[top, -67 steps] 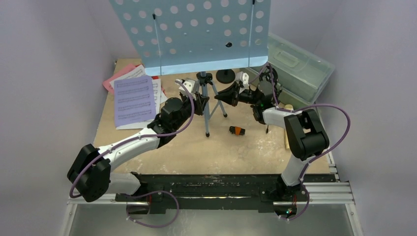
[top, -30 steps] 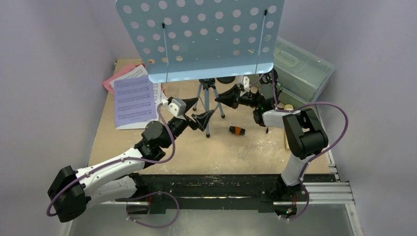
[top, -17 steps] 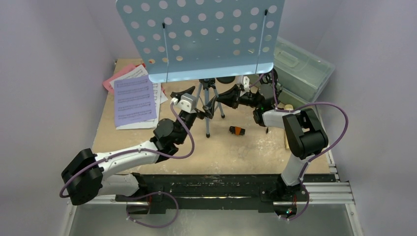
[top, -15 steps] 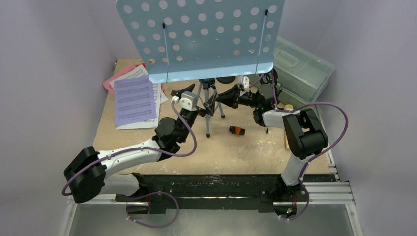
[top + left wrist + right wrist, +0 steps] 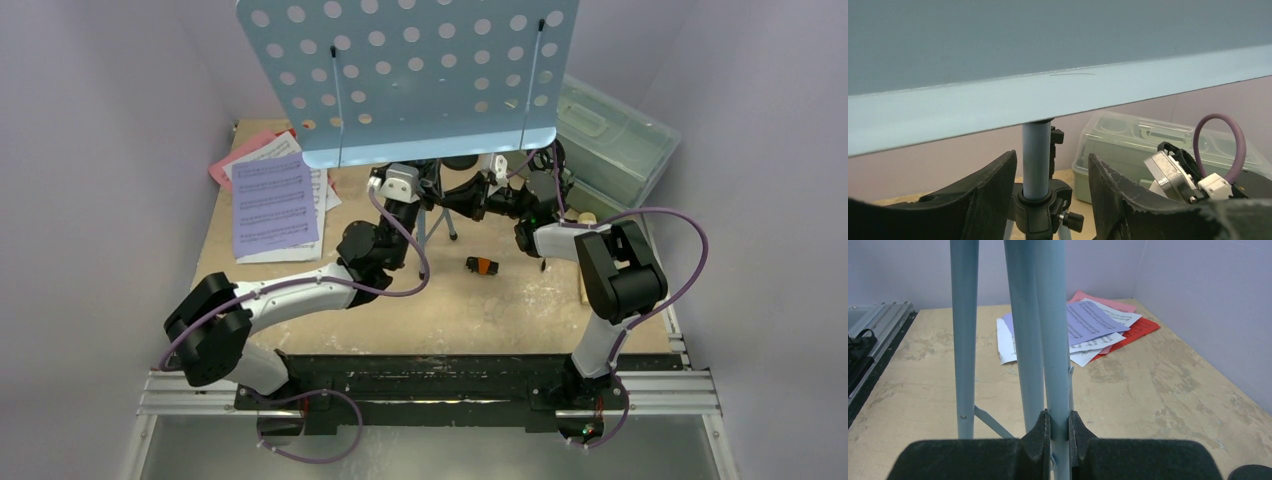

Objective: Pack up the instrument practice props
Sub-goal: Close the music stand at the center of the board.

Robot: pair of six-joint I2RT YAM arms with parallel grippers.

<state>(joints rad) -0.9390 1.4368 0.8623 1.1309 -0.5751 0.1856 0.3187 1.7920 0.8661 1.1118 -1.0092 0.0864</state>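
Observation:
The pale-blue perforated sheet-music rack (image 5: 400, 70) stands on its tripod (image 5: 424, 240) at the back of the table. My left gripper (image 5: 424, 188) is just under the rack's lip (image 5: 1058, 95), open. Its fingers (image 5: 983, 195) stand on either side of the stand's pole (image 5: 1036, 150), above the black collar (image 5: 1040, 207), with a gap on the right side. My right gripper (image 5: 1058, 421) is shut on one tripod leg (image 5: 1054, 355) and shows in the top view beside the tripod (image 5: 450, 200). White, purple and red music pages (image 5: 275, 195) (image 5: 1093, 327) lie at the table's left.
The translucent grey-green case (image 5: 610, 130) (image 5: 1128, 145) sits at the back right, close behind my right wrist. A small orange-and-black object (image 5: 481, 265) lies on the table right of the tripod. A black round base (image 5: 460, 162) shows under the rack's edge.
My left arm swung from the tripod's left side up to the pole under the rack, and its jaws opened and are now closing around it. The right gripper has kept its grip on the leg.

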